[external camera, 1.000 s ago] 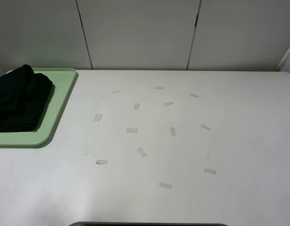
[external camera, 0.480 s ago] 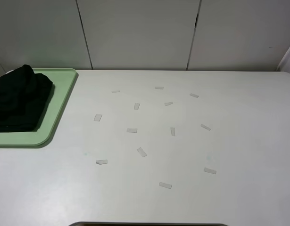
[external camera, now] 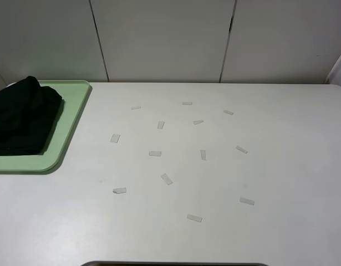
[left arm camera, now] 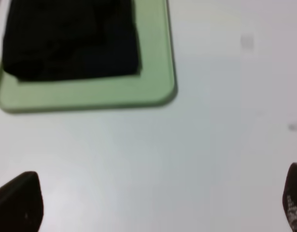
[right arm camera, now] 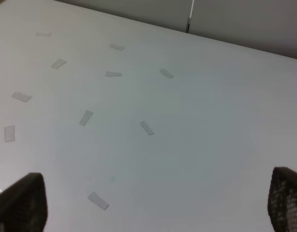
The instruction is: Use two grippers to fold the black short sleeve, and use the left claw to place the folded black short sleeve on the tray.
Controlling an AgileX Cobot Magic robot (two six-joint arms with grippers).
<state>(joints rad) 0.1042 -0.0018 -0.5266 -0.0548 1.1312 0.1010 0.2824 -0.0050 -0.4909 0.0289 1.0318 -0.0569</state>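
The black short sleeve (external camera: 21,116) lies folded in a dark bundle on the pale-green tray (external camera: 67,133) at the table's far left; the left wrist view also shows the short sleeve (left arm camera: 71,38) on the tray (left arm camera: 153,82). Neither arm appears in the exterior high view. The left claw (left arm camera: 158,203) is open, its two fingertips (left arm camera: 18,203) wide apart over bare table, well short of the tray. My right gripper (right arm camera: 153,208) is open too, with fingertips (right arm camera: 20,203) spread above the taped part of the table and nothing between them.
Several small strips of pale tape (external camera: 167,178) are scattered over the white table (external camera: 281,166). Grey wall panels (external camera: 164,39) close off the back edge. A dark rim (external camera: 176,264) shows at the table's near edge.
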